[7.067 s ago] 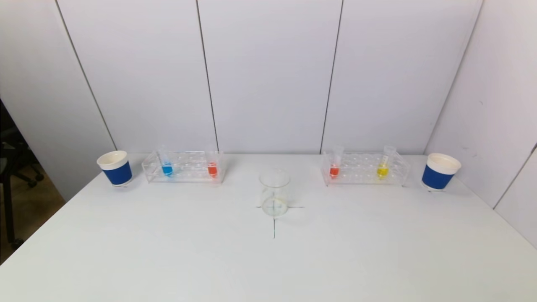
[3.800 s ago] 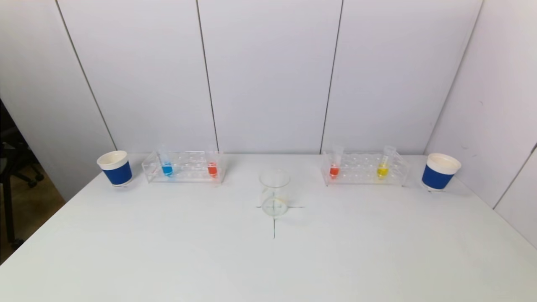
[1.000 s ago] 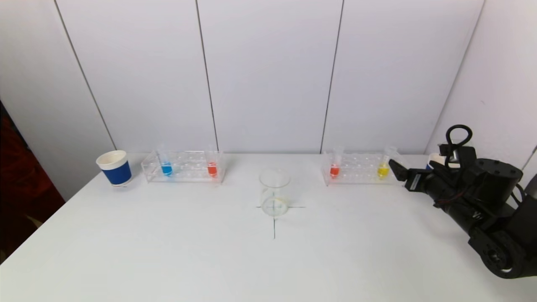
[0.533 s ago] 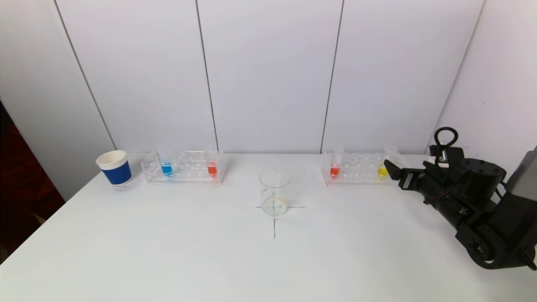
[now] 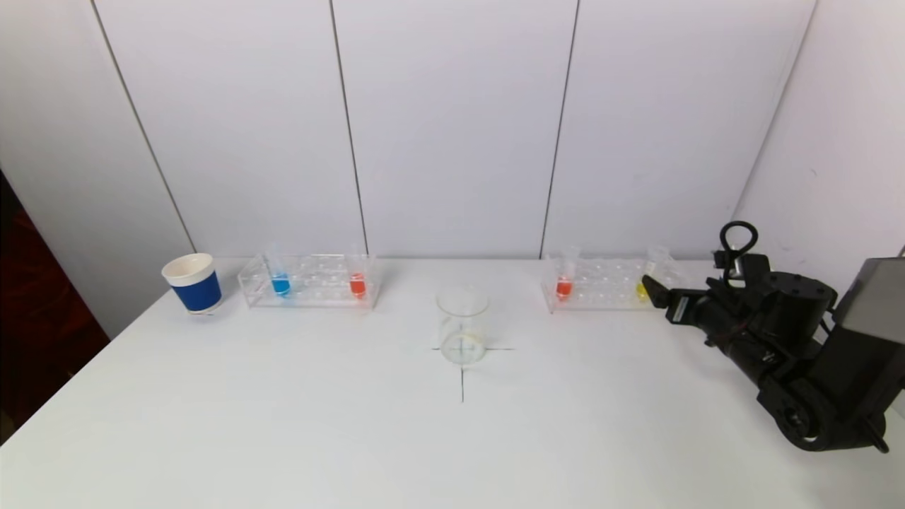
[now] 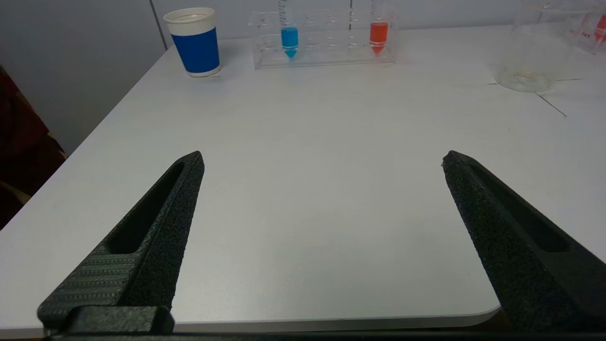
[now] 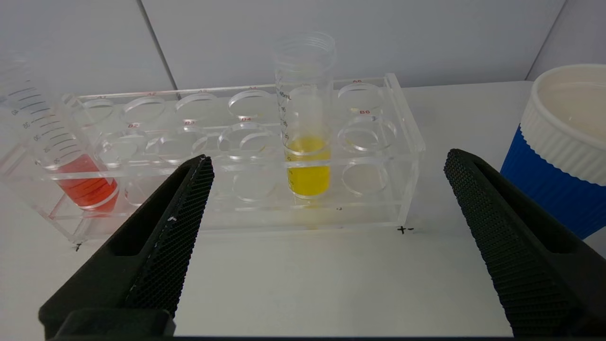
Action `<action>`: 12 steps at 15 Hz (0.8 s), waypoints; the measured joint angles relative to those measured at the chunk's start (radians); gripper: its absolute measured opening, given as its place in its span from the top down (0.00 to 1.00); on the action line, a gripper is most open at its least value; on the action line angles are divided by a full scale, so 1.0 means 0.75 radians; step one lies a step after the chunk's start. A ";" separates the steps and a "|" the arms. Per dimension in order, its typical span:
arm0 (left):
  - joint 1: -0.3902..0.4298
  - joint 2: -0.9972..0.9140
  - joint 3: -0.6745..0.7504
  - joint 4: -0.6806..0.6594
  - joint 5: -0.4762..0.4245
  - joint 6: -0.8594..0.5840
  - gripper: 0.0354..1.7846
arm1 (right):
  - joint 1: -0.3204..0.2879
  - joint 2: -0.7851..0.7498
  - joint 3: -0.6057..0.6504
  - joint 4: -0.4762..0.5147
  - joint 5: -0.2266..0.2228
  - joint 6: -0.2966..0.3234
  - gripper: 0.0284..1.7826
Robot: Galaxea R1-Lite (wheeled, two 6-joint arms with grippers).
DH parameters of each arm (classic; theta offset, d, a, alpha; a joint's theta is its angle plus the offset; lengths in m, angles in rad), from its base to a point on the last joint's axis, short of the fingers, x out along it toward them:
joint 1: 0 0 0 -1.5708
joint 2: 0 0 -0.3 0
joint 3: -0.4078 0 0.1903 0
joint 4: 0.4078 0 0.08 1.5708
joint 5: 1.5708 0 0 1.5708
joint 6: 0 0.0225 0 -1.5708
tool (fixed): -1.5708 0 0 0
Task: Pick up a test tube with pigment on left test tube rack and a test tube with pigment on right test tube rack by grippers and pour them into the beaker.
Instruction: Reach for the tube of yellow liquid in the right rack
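Observation:
The left rack (image 5: 309,297) holds a blue tube (image 5: 281,283) and a red tube (image 5: 358,284). In the right rack (image 5: 608,300) stand a red tube (image 5: 563,286) and a yellow tube (image 7: 307,166). An empty glass beaker (image 5: 463,326) stands on a cross mark between the racks. My right gripper (image 5: 654,291) is open just in front of the right rack's right end, and the yellow tube is straight ahead of its gap (image 7: 329,158). My left gripper (image 6: 324,156) is open and empty over the near table edge, far from the left rack (image 6: 326,59).
A blue paper cup (image 5: 193,283) stands left of the left rack. Another blue cup (image 7: 558,156) stands just right of the right rack, close to my right gripper's outer finger. White wall panels rise right behind the racks.
My right arm came into view from the right and over the last second has moved leftward, closer to the yellow tube. Tubes, racks and beaker have not moved.

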 joint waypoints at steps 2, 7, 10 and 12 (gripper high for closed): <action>0.000 0.000 0.000 0.000 -0.001 -0.001 0.01 | -0.003 0.008 -0.007 -0.001 0.000 0.001 0.01; 0.001 0.000 0.000 0.001 -0.001 0.000 0.01 | -0.003 0.033 -0.052 -0.001 0.001 -0.001 0.01; 0.001 0.000 0.000 0.001 0.000 0.000 0.01 | -0.002 0.050 -0.089 -0.001 0.001 -0.003 0.01; 0.001 0.000 0.000 0.000 -0.001 -0.001 0.01 | -0.002 0.064 -0.114 -0.001 0.001 -0.003 0.01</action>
